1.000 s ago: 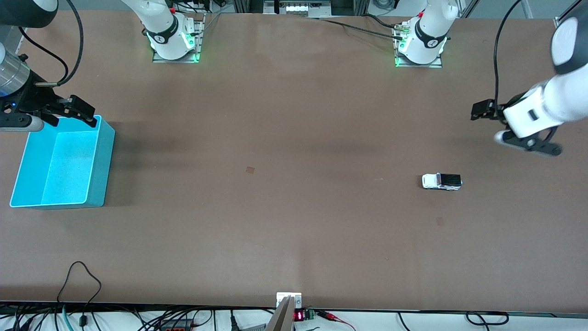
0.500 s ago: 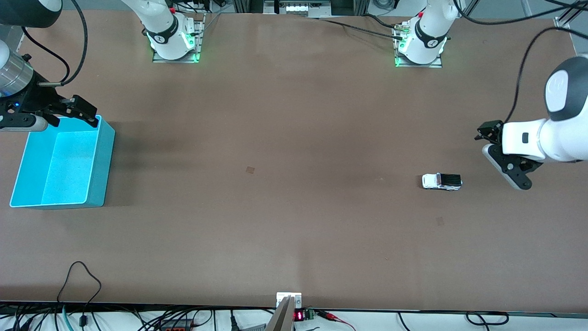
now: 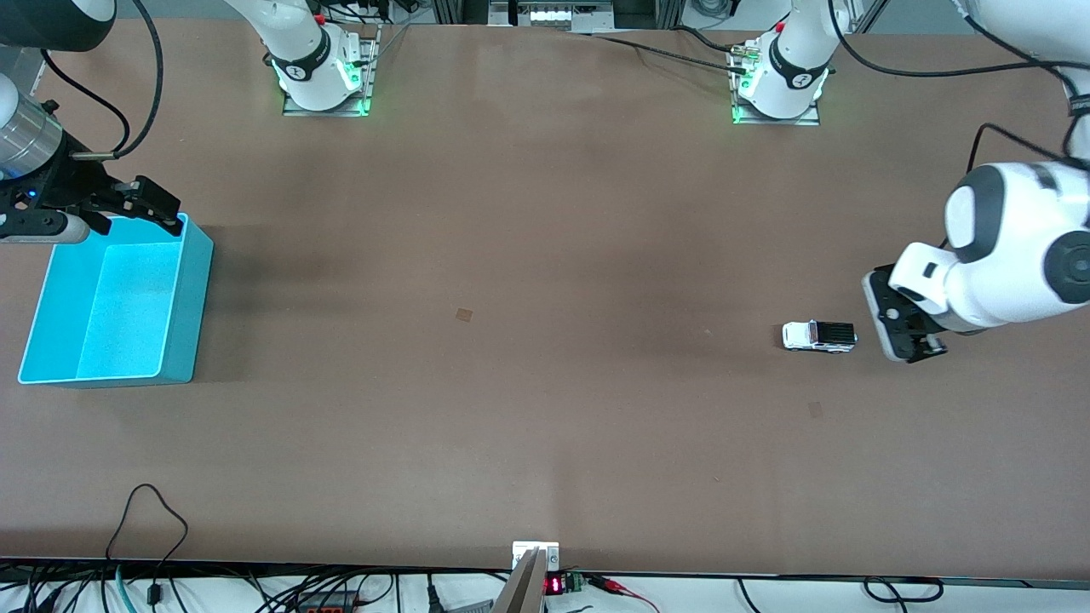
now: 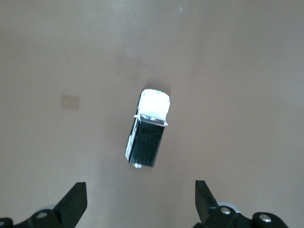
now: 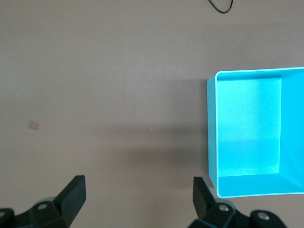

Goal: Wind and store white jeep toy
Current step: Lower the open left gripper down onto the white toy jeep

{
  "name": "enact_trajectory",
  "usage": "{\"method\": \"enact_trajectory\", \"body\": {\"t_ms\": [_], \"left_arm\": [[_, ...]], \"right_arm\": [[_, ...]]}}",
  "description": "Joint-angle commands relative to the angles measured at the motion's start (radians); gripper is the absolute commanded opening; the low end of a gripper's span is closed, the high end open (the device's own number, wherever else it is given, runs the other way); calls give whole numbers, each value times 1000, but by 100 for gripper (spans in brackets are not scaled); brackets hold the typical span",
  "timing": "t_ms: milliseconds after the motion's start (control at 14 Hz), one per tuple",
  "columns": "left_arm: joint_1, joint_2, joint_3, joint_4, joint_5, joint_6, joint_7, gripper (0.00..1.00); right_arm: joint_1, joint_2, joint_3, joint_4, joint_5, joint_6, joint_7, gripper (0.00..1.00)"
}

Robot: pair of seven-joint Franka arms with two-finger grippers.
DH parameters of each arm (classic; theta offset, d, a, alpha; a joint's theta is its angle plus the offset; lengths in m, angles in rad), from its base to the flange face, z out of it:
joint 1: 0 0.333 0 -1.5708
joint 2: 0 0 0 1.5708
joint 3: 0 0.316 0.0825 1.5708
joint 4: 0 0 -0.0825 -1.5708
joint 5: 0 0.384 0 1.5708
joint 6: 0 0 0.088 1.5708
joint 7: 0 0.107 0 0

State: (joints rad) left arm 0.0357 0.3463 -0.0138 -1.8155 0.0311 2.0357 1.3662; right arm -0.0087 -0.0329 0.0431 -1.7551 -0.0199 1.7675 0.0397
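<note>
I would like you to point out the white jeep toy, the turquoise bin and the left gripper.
white jeep toy [image 3: 819,335]: front view, on its roof.
turquoise bin [image 3: 194,306]: front view, on its outer side wall.
left gripper [image 4: 140,202]: left wrist view, midway between its open fingers.

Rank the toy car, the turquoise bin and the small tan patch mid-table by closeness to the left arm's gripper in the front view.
From the left gripper, open over the table:
1. white jeep toy, right beside the gripper at the left arm's end.
2. small tan patch, mid-table.
3. turquoise bin, at the right arm's end, under the open, waiting right gripper.
</note>
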Motion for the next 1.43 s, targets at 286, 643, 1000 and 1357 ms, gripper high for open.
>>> {"method": "enact_trajectory", "body": {"t_ms": [286,643,1000,1357], "left_arm": [[1,20,-12,-255,79,384,114,100],[9,65,-14,-321,82,530,171,98],[10,79,-12,-321,84,547,182,79],[30,94,-12,-311,84,581,238,33]], "right_arm": [[4,-13,4,-14,-18,6,20,100],[4,-13,4,-14,-18,4,20,100],[3,-15,4,-14,-18,4,20,100],[3,-13,3,-14,-18,4,20,100]]}}
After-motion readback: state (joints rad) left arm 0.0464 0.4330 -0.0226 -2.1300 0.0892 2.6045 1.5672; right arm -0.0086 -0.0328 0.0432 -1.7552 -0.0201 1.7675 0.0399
